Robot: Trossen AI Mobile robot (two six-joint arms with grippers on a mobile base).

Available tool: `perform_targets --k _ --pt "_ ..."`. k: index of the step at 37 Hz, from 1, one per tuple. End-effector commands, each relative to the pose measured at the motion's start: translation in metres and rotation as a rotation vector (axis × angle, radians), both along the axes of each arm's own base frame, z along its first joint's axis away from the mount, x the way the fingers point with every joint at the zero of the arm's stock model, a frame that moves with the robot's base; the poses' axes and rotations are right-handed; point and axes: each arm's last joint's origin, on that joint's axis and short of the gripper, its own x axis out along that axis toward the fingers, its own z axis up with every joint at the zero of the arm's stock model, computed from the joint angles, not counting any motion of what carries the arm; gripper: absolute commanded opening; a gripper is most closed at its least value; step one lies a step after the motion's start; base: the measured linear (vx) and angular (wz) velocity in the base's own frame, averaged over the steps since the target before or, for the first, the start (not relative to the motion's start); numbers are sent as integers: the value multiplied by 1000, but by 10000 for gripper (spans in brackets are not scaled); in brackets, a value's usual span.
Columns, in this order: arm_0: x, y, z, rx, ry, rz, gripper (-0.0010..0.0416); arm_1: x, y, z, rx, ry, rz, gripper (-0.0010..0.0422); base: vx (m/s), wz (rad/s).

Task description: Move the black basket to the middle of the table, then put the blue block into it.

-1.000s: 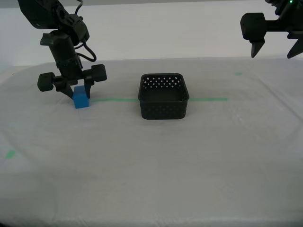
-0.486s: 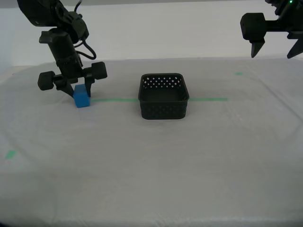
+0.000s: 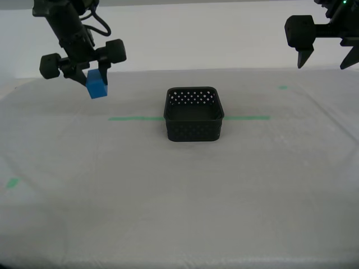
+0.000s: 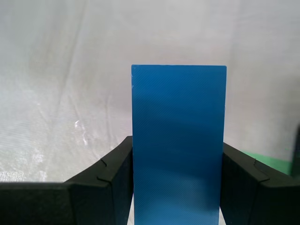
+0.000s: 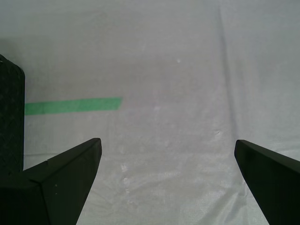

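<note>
Table (image 3: 179, 213): whitish-grey cloth, bare in the foreground of the exterior view.
Black basket (image 3: 194, 114): stands mid-table on the green tape line (image 3: 134, 118), nothing inside.
Blue block (image 3: 96, 84): off the cloth, at the exterior view's left, well apart from the basket.
My second gripper (image 3: 91, 78): jaws clamped on the block's two sides.
My first gripper (image 3: 324, 58): raised at the exterior view's right, jaws spread wide, holding nothing.

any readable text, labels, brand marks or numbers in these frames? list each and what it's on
None. No words, numbers or logos show in any view.
The blue block held by my second gripper: plain faces.
The black basket: only holes.
The table: only plain green tape.
My first gripper: unmarked.
</note>
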Motion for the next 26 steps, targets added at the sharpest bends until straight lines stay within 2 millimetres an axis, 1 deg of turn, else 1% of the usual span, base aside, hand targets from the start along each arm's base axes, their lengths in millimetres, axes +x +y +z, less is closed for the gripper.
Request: perform_targets --k 1,6,12,20,26 --pt "0 0 0 -3 -1 -2 399 -6 -6 10 -2 -8 -25 -1 0 0" --pt "0 0 0 -3 -1 -2 398 -14 -19 21 -4 -17 -64 -1 0 0" --pt "0 0 0 -3 -1 -2 399 -24 -41 28 -12 -27 -132 -1 0 0" --pt "0 0 0 -3 -1 -2 399 -39 -81 28 -42 -22 -245 -1 0 0" --pt "0 0 0 -3 -1 -2 399 -51 -113 31 -72 -51 -310 -1 0 0"
